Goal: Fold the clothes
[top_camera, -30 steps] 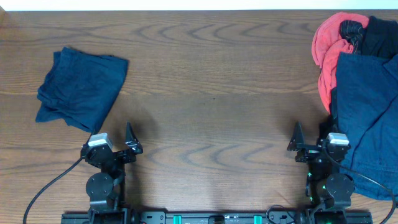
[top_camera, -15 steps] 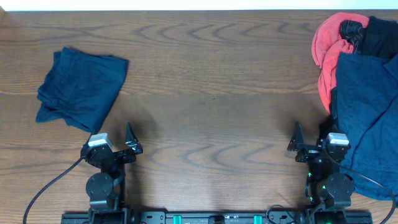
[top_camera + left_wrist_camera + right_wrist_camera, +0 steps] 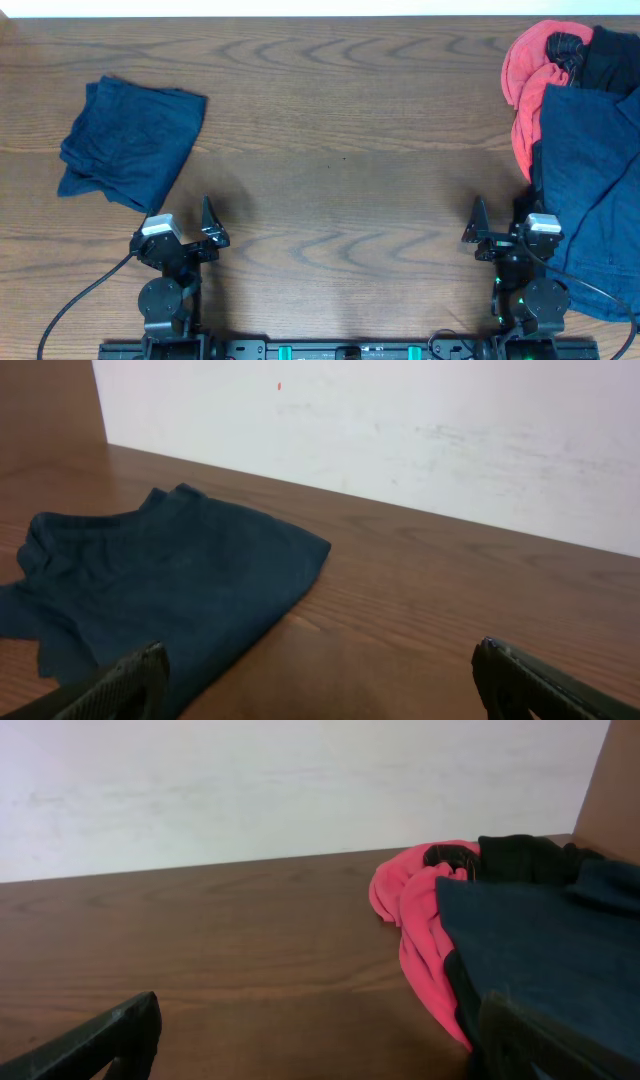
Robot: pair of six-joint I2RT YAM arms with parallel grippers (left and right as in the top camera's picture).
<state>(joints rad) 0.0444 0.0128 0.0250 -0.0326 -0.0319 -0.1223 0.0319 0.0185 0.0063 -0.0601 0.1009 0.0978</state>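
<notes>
Parked at the near edge of the brown wooden table [image 3: 340,130], left gripper [image 3: 185,232] and right gripper [image 3: 508,235] spread wide, holding nothing. Lying folded at far left, one soft navy-blue cloth garment [image 3: 130,145]; heaped at far right, a looser navy-blue cloth piece [image 3: 590,170] against a crumpled red cloth [image 3: 525,75] and a black cloth [image 3: 610,50]. Risks dragging the red cloth along, or snagging on the right arm, draped so close. Cut off at the frame edge; impossible to count the garments.

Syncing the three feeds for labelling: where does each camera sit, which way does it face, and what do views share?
Overhead: above the table, looking straight down; left gripper and right gripper at the near edge.
Left wrist: low on the left arm, facing the folded navy garment; its open fingers frame the bottom.
Right wrist: low on the right arm, facing the clothes pile; open fingers below.
Shared: overhead also shows the garment and the pile.
</notes>
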